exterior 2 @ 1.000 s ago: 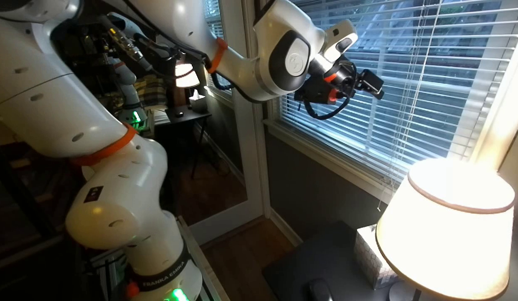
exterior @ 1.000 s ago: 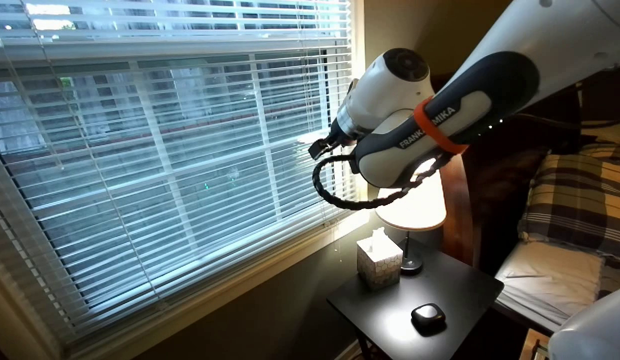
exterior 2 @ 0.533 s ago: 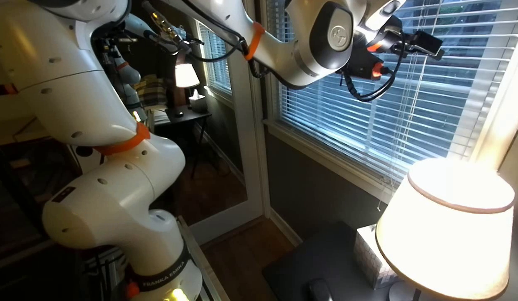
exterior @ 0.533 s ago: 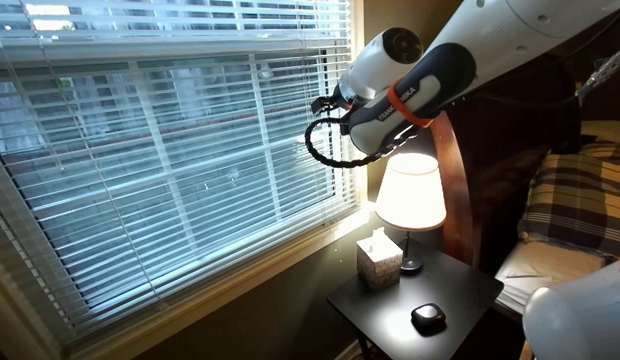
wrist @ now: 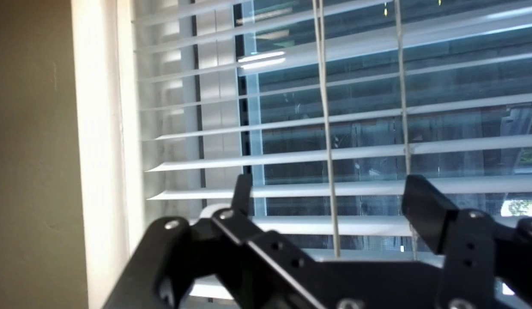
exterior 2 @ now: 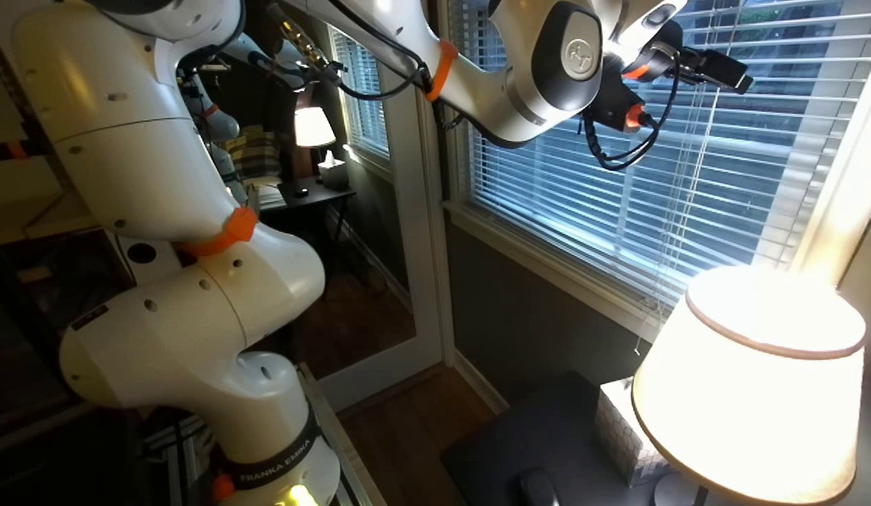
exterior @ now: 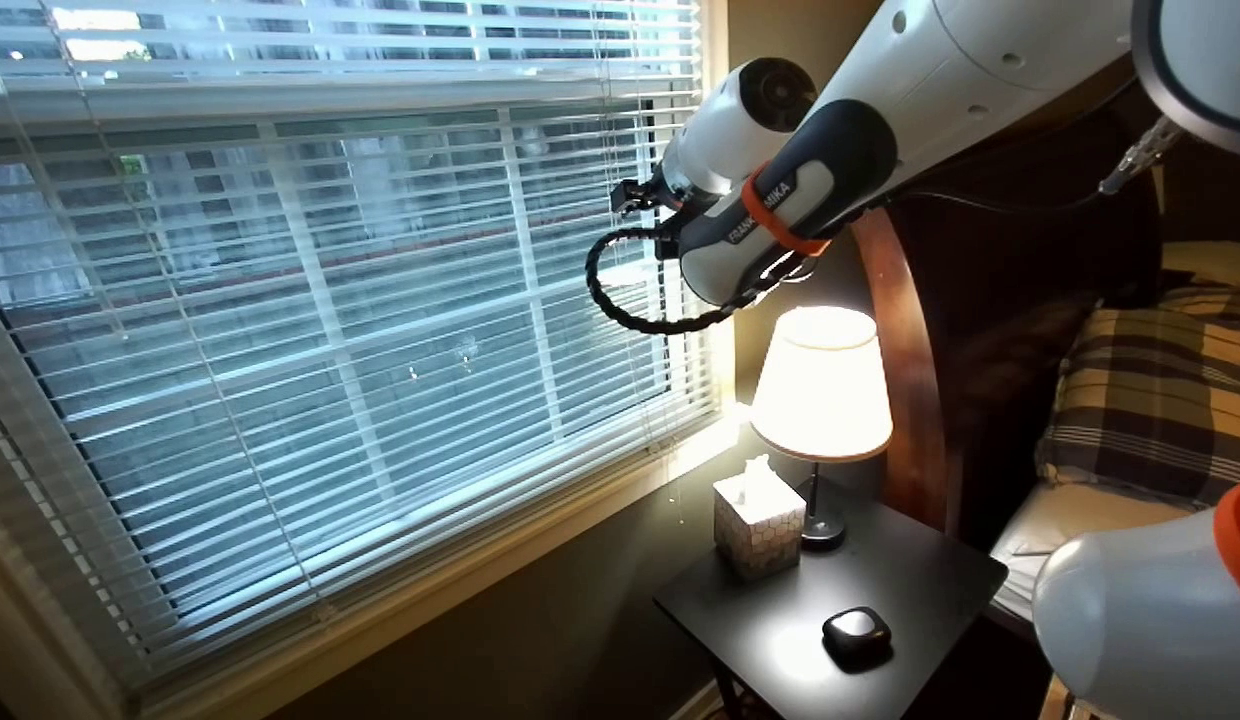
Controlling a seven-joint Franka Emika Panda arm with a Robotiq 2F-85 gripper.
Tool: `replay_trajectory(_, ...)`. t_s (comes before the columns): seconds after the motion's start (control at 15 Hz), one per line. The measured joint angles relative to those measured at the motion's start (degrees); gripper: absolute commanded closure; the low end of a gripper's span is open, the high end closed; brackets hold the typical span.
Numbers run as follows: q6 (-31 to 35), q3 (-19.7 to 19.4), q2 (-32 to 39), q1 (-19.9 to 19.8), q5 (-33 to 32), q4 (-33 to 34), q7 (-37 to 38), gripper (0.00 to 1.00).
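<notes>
Blind cord [wrist: 328, 141] ahead of the end effector [wrist: 328, 189], jaws wide apart, contact unclear.

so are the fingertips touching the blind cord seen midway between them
Apart: in the wrist view, slats show between the cord and both fingertips.

The wrist view's bottom edge chopped the hand [wrist: 330, 184] short, and the hand hid the cords [wrist: 327, 128] lower down! In an exterior view, the lampshade [exterior 2: 751, 393] swallowed part of the tissue box [exterior 2: 620, 427].
</notes>
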Motion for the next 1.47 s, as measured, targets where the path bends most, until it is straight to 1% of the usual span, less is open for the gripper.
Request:
replay_trajectory(0.27, 2.30, 8.20, -0.19, -8.44, 2.03, 0.66, 0.53, 0.73)
replay_trajectory(0.4, 2.32, 11.37, -0.62, -11.53, 2.85, 0.90, 0.53, 0.89)
replay_trajectory(0.47, 2.31, 12.65, -0.96, -12.74, 3.10, 0.91, 0.53, 0.96)
replay_trajectory(0.53, 1.99, 13.79, -1.46, -13.79, 3.30, 0.91, 0.53, 1.00)
replay_trajectory(0.67, 0.28, 15.39, -2.56, -14.98, 3.39, 0.91, 0.51, 1.00)
replay_trajectory(0.8, -2.43, 16.20, -3.86, -15.24, 3.39, 0.92, 0.48, 1.00)
replay_trajectory(1.27, -12.78, 16.50, -8.60, -15.01, 2.90, 0.41, -0.51, 1.00)
replay_trajectory(1.47, -15.29, 16.44, -10.55, -16.15, 4.64, -2.19, -4.42, 1.00)
